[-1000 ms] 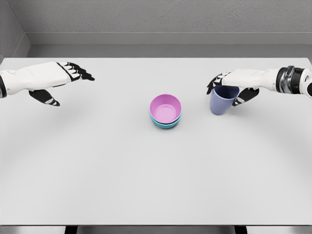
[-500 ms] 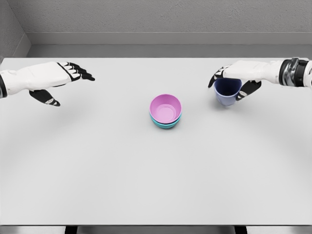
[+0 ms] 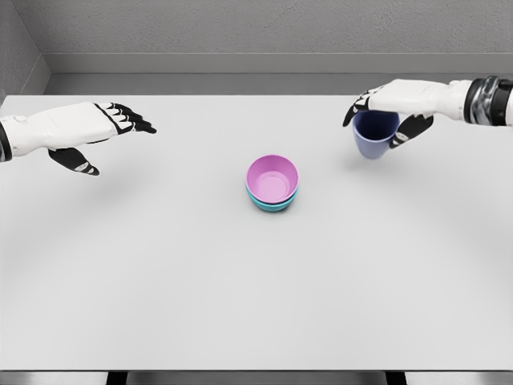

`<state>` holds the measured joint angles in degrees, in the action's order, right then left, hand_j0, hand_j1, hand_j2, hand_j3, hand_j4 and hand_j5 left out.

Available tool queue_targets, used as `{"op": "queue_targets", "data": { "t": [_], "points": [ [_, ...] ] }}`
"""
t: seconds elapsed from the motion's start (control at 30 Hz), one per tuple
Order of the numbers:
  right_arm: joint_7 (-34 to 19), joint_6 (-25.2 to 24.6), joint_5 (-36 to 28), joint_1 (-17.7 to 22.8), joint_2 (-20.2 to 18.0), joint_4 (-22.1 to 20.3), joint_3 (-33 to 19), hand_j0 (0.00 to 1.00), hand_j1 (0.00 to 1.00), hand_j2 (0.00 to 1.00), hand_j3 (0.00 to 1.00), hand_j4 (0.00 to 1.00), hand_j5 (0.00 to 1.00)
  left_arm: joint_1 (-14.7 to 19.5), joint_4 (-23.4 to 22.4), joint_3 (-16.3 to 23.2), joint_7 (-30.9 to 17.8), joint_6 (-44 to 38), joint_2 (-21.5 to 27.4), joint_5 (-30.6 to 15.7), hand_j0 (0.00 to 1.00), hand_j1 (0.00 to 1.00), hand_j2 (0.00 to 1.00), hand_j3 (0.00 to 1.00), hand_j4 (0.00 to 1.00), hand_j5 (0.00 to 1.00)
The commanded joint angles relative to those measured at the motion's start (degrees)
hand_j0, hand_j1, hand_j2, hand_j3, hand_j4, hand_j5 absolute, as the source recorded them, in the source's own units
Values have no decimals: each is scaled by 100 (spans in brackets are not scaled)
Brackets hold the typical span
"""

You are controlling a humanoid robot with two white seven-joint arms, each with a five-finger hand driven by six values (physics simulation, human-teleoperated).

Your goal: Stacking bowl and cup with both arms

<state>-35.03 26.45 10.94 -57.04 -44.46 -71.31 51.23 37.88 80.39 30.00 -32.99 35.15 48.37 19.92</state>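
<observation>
Progress, as you can read it from the head view: the bowl stage looks done. A pink bowl (image 3: 272, 176) sits nested in a teal bowl (image 3: 273, 201) just above and right of the frame's centre, on the white table (image 3: 200, 281). Only the teal one's rim and lower wall show.

The cup (image 3: 374, 135) is at the upper right of the frame, well apart from the bowls. Your right hand (image 3: 394, 108) has it gripped from above, thumb and fingers curled around the rim. It hangs tilted, mouth partly toward the camera, and appears lifted clear of the table, with a faint shadow beneath.

Your left hand (image 3: 96, 128), at the upper left, is spread flat, fingers extended, holding nothing.

Remaining, by my estimate: carry the cup across, level it, set it into the pink bowl.

Materials: both bowls and the cup are smooth, matte, plastic-looking, with round, thin walls. The cup is periwinkle blue, tapering downward, with no handle visible. The table surface is plain and featureless.
</observation>
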Motion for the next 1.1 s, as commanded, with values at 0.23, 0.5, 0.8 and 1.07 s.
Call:
{"op": "queue_targets", "data": {
  "t": [0.23, 0.5, 0.8, 1.07],
  "points": [
    [3, -9, -22, 0, -1, -489, -149, 73, 73, 73, 73, 73, 73, 0, 3, -3, 3, -15, -3, -32, 100, 100, 100, 100, 100, 100],
    [3, 0, -22, -9, -1, -823, -315, 73, 73, 73, 73, 73, 73, 0, 3, -3, 3, -15, 6, -32, 100, 100, 100, 100, 100, 100],
    [3, -18, -22, -18, 43, -1237, -474, 73, 73, 73, 73, 73, 73, 0, 3, -3, 3, -15, -3, -32, 100, 100, 100, 100, 100, 100],
    [3, -9, -30, 35, 219, -1676, -447, 73, 73, 73, 73, 73, 73, 0, 12, 5, 3, -15, -3, -32, 100, 100, 100, 100, 100, 100]
  ]
}}
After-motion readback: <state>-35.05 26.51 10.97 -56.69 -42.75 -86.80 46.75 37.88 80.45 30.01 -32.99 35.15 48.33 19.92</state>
